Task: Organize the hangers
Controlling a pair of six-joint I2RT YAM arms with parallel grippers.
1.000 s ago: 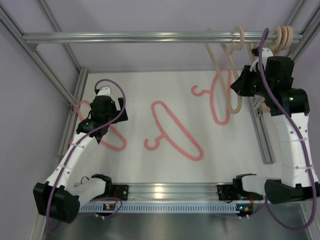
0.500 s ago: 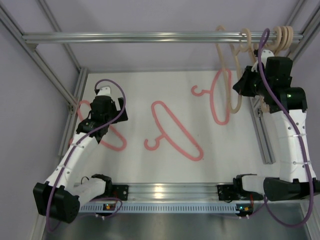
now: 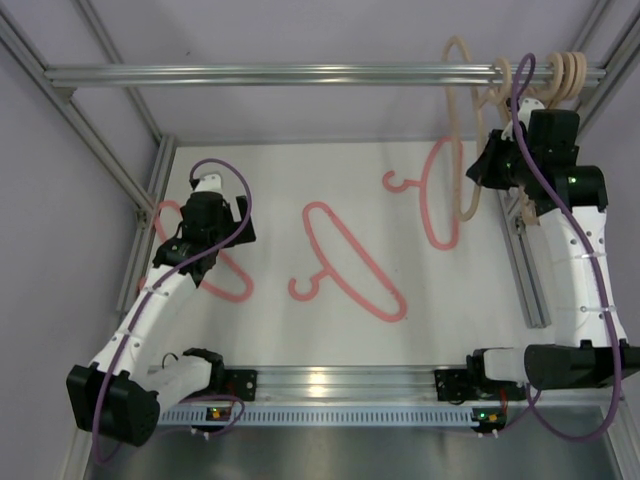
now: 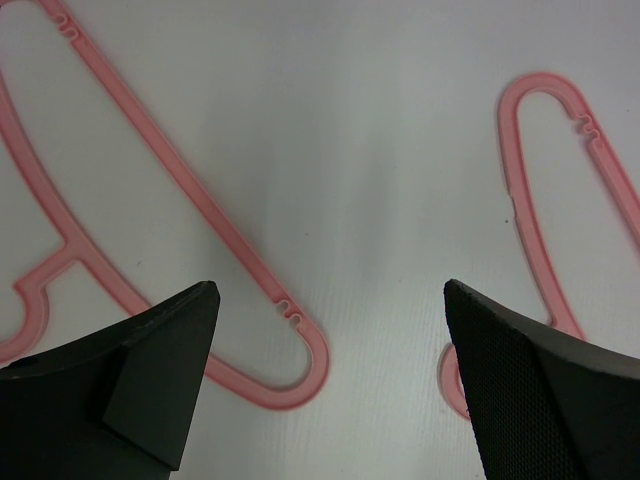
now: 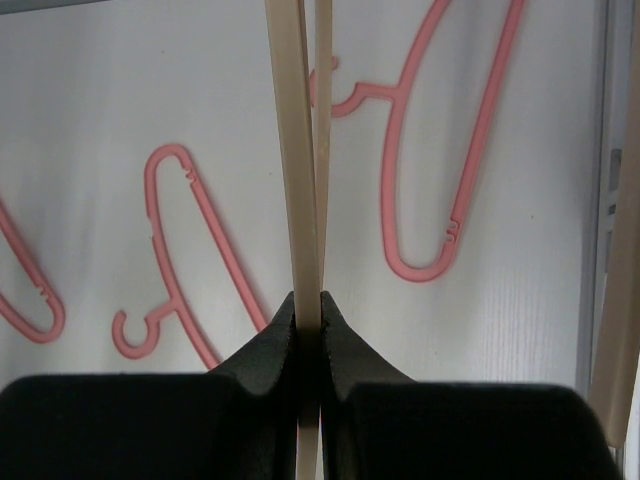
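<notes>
Tightly inside right pincer (image 5: 308,300): beige hanger (image 5: 292,150).

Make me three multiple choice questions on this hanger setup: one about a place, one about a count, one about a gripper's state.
1. Where on the rail do the hung beige hooks cluster? A left end, B middle, C right end.
2. How many pink hangers lie on the table? A two, B three, C five.
3. What is the right gripper doing? A standing open, B shut on a pink hanger, C shut on a beige hanger.

Answers: C, the hooks bunch at the rail's right end; B, three lie flat in the top view; C, the wrist view shows its fingers pinching beige bars.
</notes>
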